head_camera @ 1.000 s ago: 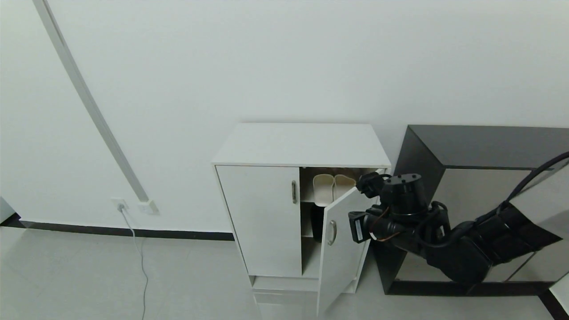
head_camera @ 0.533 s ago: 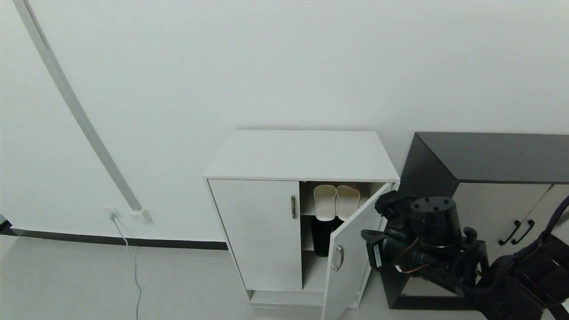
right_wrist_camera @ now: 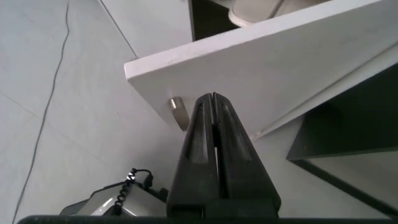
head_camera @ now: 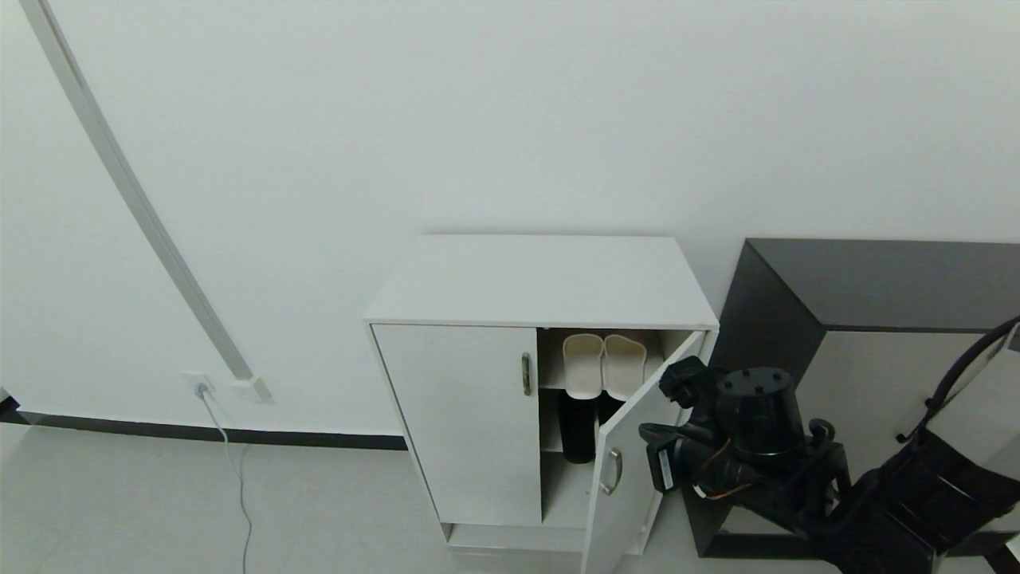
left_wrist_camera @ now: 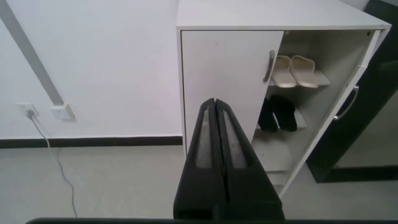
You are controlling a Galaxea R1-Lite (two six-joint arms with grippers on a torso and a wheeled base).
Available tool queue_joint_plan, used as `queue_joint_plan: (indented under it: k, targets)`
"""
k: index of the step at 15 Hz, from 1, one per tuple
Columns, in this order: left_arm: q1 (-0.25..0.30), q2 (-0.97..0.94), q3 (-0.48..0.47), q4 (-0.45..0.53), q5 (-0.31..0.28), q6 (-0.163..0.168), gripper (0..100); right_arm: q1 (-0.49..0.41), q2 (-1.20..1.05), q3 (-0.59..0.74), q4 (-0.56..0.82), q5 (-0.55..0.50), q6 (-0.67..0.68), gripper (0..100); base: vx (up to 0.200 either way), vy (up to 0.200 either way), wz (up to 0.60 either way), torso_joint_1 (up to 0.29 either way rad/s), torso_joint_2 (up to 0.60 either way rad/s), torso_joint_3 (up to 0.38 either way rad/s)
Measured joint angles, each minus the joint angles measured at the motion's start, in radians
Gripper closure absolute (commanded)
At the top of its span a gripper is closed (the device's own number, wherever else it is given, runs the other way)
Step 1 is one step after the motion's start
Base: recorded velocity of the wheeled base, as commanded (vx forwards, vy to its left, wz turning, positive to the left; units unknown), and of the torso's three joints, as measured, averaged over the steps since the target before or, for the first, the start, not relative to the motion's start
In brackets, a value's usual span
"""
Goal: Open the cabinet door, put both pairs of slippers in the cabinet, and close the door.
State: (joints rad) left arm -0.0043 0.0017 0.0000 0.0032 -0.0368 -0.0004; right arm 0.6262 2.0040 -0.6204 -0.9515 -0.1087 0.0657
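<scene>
Right gripper (right_wrist_camera: 214,98) closed, beside half-open cabinet door (right_wrist_camera: 280,56), cream slippers (head_camera: 603,363) inside

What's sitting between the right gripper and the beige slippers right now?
The open right cabinet door. In the right wrist view its white panel stands between the right gripper and the beige slippers behind it.

You're in a plain home-style hallway: white shoe cabinet (head_camera: 542,279) at 6 o'clock, wall socket (head_camera: 198,385) at 8, grey tiled floor (head_camera: 119,502).
</scene>
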Motion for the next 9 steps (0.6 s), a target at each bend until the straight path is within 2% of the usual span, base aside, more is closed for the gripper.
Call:
queue_joint_plan:
  k: [9]
  targets:
    - [-0.001,0.0,0.0,0.0,0.0,-0.001,100,-0.015,0.145,-0.16,-0.023,-0.003,0.021,100,0.0,0.0,0.0,0.0,0.0,0.0]
